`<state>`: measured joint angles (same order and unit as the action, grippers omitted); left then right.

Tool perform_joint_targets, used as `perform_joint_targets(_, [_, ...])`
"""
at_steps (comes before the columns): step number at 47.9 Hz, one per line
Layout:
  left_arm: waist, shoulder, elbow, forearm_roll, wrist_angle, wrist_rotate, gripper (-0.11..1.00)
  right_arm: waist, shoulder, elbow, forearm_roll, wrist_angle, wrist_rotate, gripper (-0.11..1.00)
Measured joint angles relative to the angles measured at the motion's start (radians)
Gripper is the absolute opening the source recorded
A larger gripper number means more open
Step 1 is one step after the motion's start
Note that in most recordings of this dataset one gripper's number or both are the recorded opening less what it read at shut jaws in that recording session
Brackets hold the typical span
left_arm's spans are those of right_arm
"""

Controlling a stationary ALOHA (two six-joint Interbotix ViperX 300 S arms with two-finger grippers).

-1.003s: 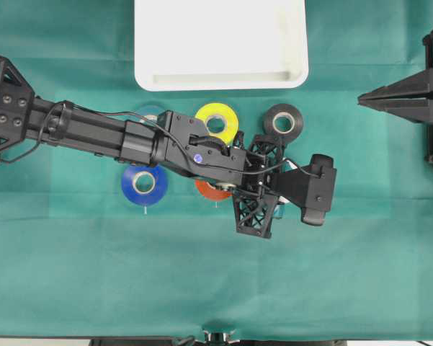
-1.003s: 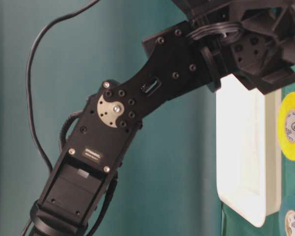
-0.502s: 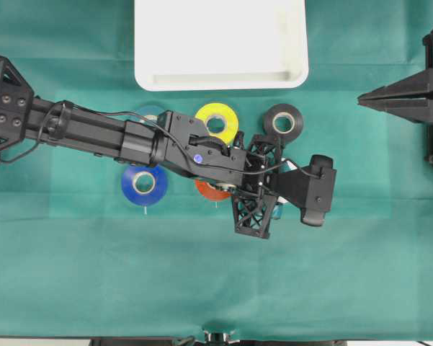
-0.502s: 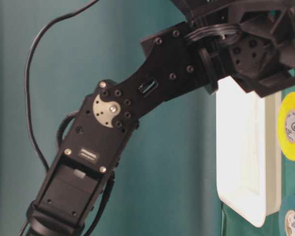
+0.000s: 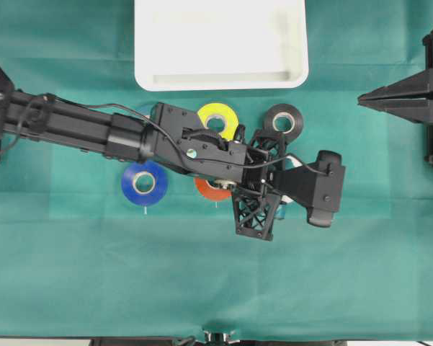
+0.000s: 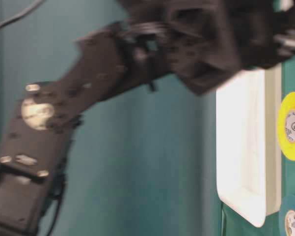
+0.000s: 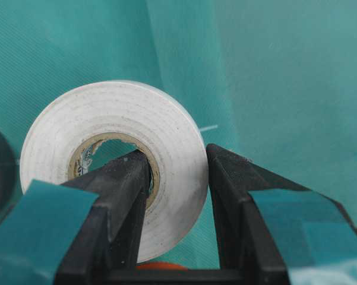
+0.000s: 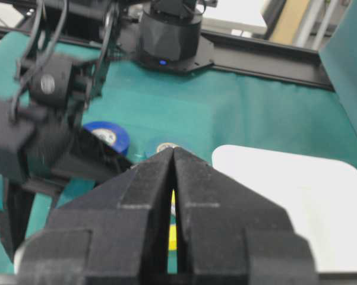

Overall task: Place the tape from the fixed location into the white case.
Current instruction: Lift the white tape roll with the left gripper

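In the left wrist view the white tape [image 7: 107, 113] with its pale cardboard core faces the camera, its wall between the fingers of my left gripper [image 7: 178, 155]. One finger passes through the core and the other presses the outer face, so the gripper is shut on the roll. From overhead the roll is almost hidden under the left wrist and its camera [image 5: 320, 189]. The white case [image 5: 220, 43] lies at the far edge of the green cloth, above the left arm. My right gripper [image 5: 364, 97] rests at the right edge, shut and holding nothing.
Other rolls lie under and around the left arm: yellow [image 5: 217, 119], black [image 5: 283, 121], blue [image 5: 144, 183] and orange-red [image 5: 212, 190]. A sliver of the orange-red roll [image 7: 166, 266] shows below the held tape. The case's rim [image 6: 245, 147] appears at table level.
The left arm has risen slightly with the tape still gripped and is blurred with motion at table level. The right arm has not moved.
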<state>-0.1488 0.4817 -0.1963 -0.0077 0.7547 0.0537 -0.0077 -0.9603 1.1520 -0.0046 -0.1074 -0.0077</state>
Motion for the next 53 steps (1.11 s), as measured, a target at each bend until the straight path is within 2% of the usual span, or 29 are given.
perform_joint_targets(20, [0.000,-0.087,-0.061,0.000,0.121,0.002,0.28,0.000,0.000,-0.002,0.000,0.011,0.000,0.00])
perform_joint_targets(53, [0.000,-0.095,-0.242,0.002,0.341,0.000,0.28,0.000,0.000,0.000,0.000,0.017,0.000,0.00])
